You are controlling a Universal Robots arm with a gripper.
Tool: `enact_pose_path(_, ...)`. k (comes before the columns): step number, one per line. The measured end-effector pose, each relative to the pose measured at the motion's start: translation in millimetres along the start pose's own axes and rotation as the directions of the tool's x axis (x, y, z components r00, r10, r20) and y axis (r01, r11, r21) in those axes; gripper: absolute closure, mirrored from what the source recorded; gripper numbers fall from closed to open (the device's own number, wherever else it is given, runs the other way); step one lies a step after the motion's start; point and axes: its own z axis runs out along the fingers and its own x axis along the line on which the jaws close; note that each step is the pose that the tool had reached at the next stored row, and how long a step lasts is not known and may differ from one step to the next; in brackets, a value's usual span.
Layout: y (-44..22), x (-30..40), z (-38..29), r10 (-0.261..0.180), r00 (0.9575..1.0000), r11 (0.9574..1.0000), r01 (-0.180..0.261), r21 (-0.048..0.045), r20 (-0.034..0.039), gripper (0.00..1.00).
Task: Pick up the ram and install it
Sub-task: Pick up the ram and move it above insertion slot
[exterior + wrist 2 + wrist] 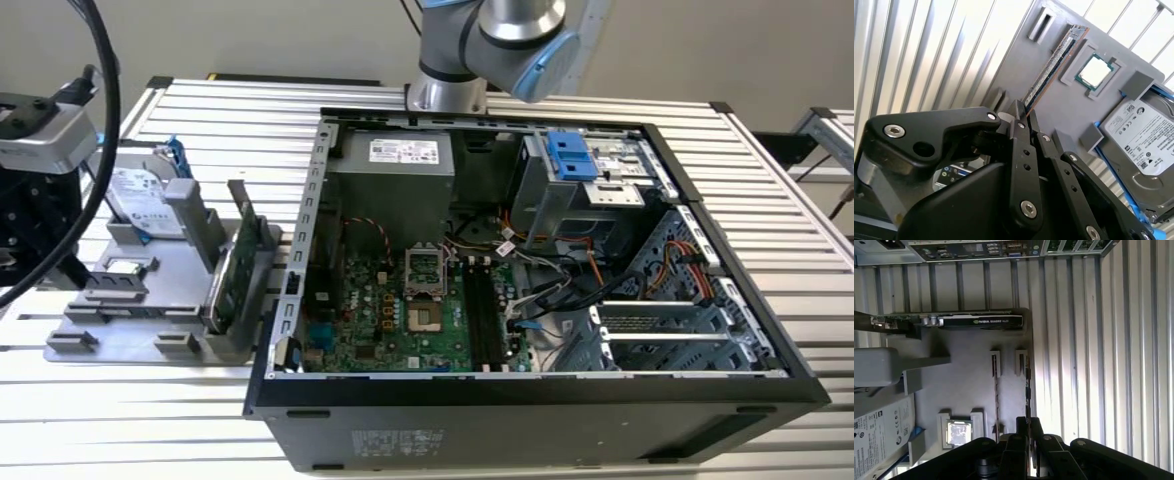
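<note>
Second wrist view shows your end effector (pixel 1021 116) clenched on one end of the ram (pixel 1051 69), held over the grey tray (pixel 1015 70); hold it square so it cannot twist.

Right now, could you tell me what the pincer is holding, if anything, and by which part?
The pincer holds the ram by one end, its fingers closed across the thin board; the rest of the stick extends over the tray.
</note>
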Motion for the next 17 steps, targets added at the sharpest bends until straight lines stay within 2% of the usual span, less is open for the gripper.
enact_pose_path(17, 0.1, 0.0, -12.0, 0.000, 1.0000, 1.0000, 0.000, 0.0001, 0.0001, 1.00)
